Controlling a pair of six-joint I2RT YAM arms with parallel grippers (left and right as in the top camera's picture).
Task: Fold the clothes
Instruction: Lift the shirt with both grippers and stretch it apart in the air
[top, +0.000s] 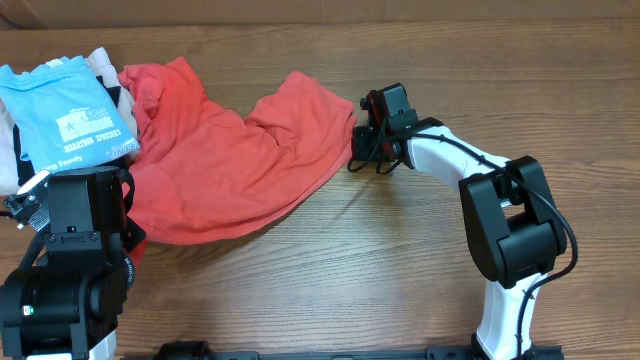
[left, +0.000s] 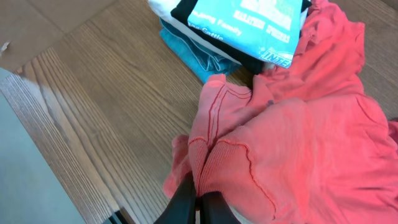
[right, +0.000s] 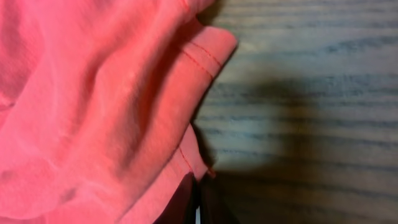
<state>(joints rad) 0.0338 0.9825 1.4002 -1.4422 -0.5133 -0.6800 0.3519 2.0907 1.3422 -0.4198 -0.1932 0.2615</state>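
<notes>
The coral-red T-shirt (top: 225, 155) lies crumpled across the table's left middle, plain side up. My left gripper (left: 198, 199) is shut on a bunched, stitched edge of the shirt (left: 292, 149) at its lower left, under the arm in the overhead view. My right gripper (top: 358, 150) is shut on the hemmed edge of the shirt (right: 93, 106) at its right end; its black fingers (right: 198, 202) pinch the hem just above the wood.
A stack of folded garments sits at the far left, topped by a light blue T-shirt (top: 65, 110) with white print; it also shows in the left wrist view (left: 261, 25). The red shirt's upper left rests against this stack.
</notes>
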